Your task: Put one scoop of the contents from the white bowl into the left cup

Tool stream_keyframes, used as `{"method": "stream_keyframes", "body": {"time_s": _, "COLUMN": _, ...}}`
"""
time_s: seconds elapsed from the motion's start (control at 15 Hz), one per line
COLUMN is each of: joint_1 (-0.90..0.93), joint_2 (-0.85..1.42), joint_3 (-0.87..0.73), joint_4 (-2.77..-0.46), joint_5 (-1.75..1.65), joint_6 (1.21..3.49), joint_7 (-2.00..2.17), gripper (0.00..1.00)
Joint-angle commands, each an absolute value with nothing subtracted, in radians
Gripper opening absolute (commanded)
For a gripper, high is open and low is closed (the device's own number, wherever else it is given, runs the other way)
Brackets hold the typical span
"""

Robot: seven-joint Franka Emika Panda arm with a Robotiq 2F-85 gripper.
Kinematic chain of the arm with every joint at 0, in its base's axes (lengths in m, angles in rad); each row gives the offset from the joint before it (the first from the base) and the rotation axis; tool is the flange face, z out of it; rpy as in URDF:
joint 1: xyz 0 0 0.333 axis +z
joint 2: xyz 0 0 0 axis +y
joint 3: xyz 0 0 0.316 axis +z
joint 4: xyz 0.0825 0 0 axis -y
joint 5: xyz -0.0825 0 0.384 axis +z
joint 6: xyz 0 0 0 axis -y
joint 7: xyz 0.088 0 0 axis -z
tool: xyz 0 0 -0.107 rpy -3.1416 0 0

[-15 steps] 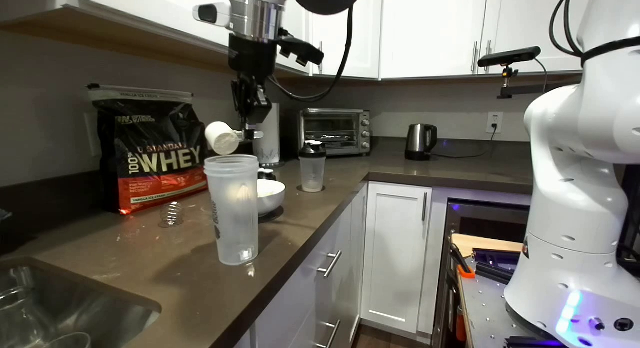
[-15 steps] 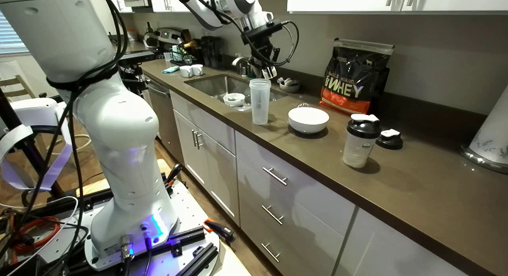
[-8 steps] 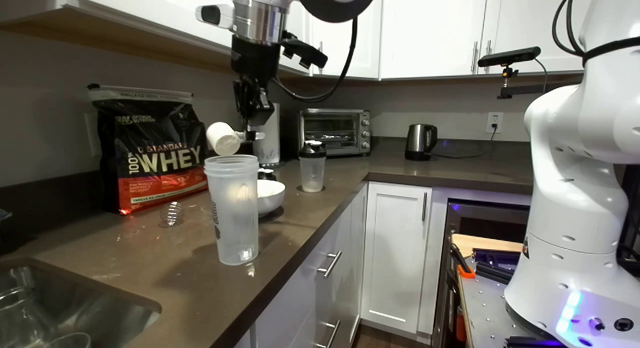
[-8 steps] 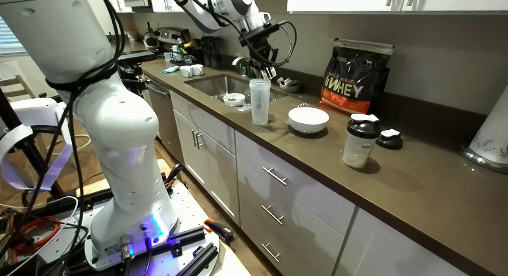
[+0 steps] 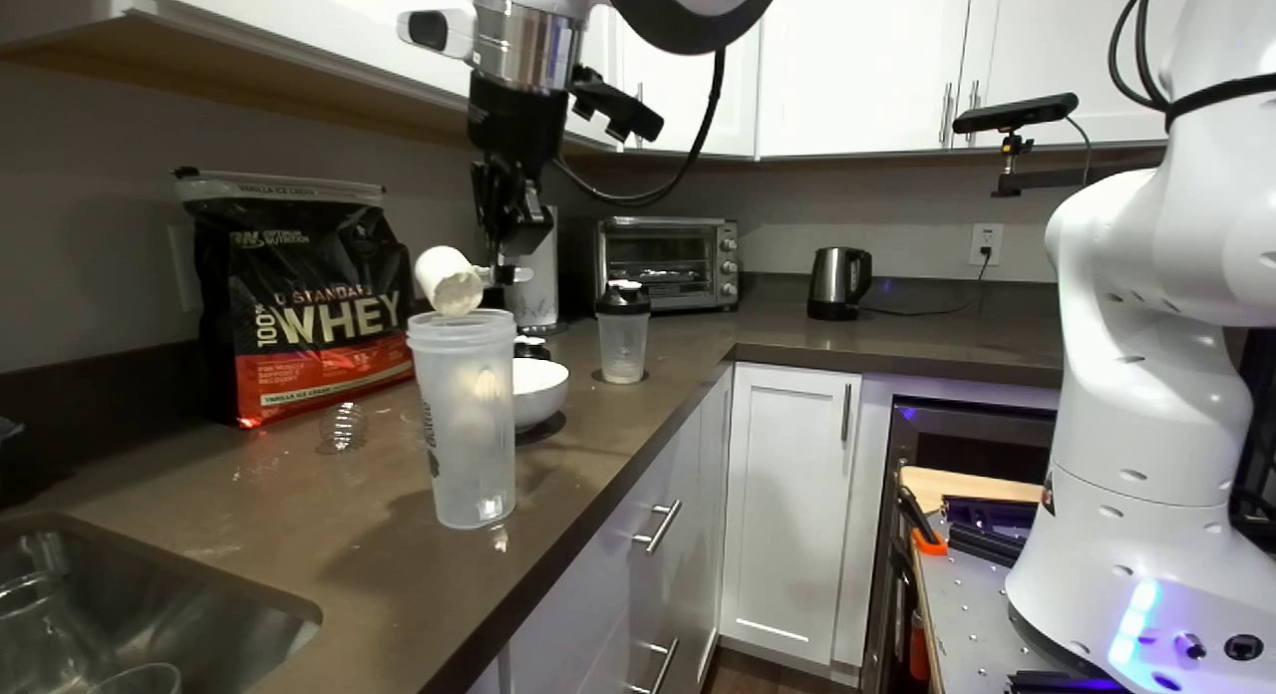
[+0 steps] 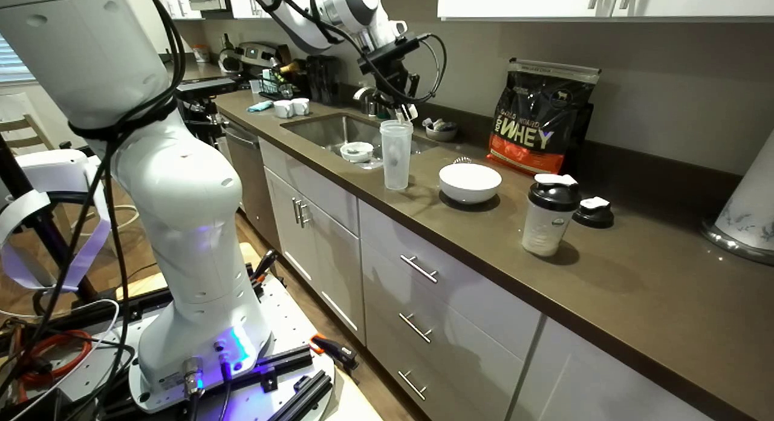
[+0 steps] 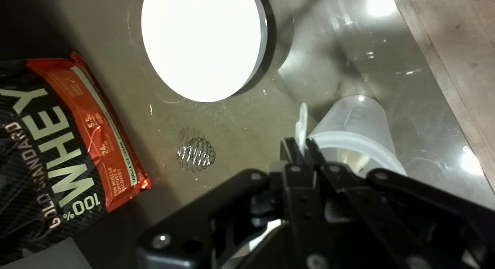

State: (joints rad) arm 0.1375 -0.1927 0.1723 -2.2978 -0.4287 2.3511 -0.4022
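The gripper [image 7: 301, 144] pinches the thin handle of a white scoop [image 5: 445, 275] between its two fingers, so only the handle fits in the gap. The end of the handle pokes out past the tips. The scoop leans over, mouth tipped down, and pale powder [image 5: 458, 293] shows inside. It is right over the rim of the cup [image 5: 464, 440]; I cannot tell if they touch.

The cup stands up straight on the brown counter [image 6: 635, 288], near the front edge. Past that edge, the white drawers [image 6: 450, 297] go down. The sink [image 5: 209, 609] is on one side of the cup and the bowl [image 6: 470, 184] is on the other. A strip of counter lies between cup and bowl.

The cup is tall and cloudy, with dark letters on its side. A pale patch shows in it, but I cannot tell what it is. The bowl is white, round and low. From above it is too bright to see what is in it.

A wire ball [image 7: 196, 155] sits between the cup and a big black and red bag [image 6: 541, 121]. Past the bowl stands a bottle [image 6: 549, 224] with a black top. Far back are an oven [image 5: 663, 263] and a kettle [image 5: 833, 280].
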Motion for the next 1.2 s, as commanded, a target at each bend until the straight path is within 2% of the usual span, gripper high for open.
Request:
{"method": "stream_keyframes", "body": {"time_s": 0.0, "joint_1": 0.14, "joint_2": -0.225, "joint_3": 0.174, "joint_4": -2.334, "joint_5": -0.483, "joint_6": 2.391, "joint_7": -0.35, "gripper": 0.01}}
{"method": "stream_keyframes", "body": {"time_s": 1.13, "joint_1": 0.136, "joint_2": -0.232, "joint_3": 0.178, "joint_4": -2.338, "joint_5": -0.543, "joint_6": 2.402, "joint_7": -0.301, "gripper": 0.01}}
